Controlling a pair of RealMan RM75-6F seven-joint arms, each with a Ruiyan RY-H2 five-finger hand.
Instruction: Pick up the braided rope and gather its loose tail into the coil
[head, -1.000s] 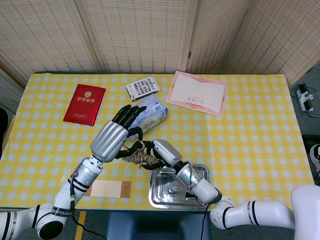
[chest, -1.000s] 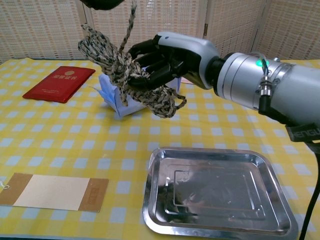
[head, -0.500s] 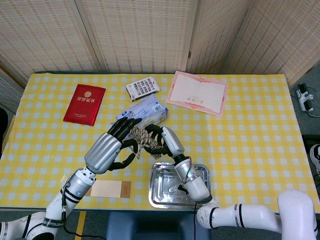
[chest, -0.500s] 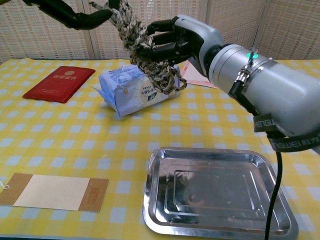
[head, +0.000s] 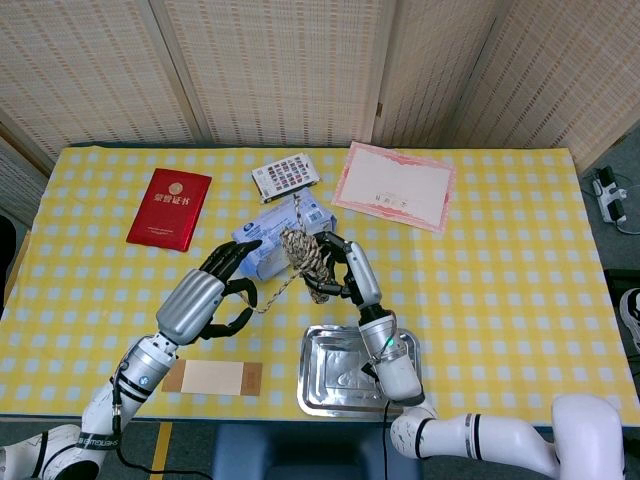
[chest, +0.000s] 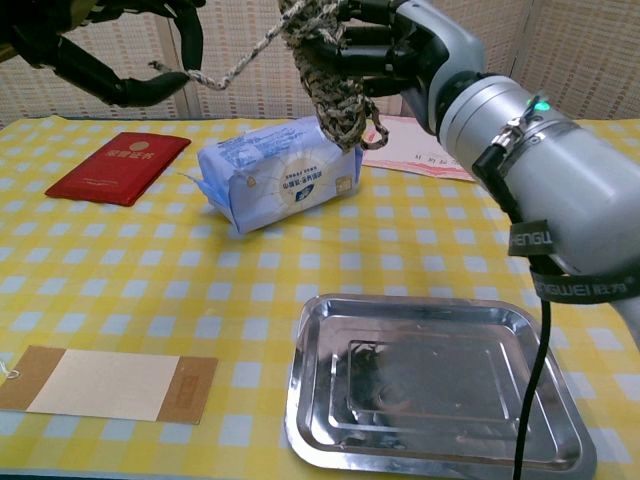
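A speckled braided rope coil (head: 306, 260) (chest: 333, 85) hangs in the air above the table, gripped by my right hand (head: 345, 272) (chest: 395, 45). Its loose tail (head: 278, 288) (chest: 235, 68) runs out taut to the left. My left hand (head: 215, 290) (chest: 105, 55) pinches the end of that tail, apart from the coil, with its other fingers stretched out.
A blue-white tissue pack (chest: 280, 180) lies under the coil. A steel tray (chest: 440, 390) sits at the front. A red booklet (head: 170, 208), a small colour card (head: 285, 175), a pink certificate (head: 393, 186) and a brown-ended card (chest: 105, 385) lie on the yellow checked cloth.
My right hand has risen and my left hand has sunk. My left hand has pulled away to the left, drawing the tail out straight from the coil, which my right hand keeps holding higher up.
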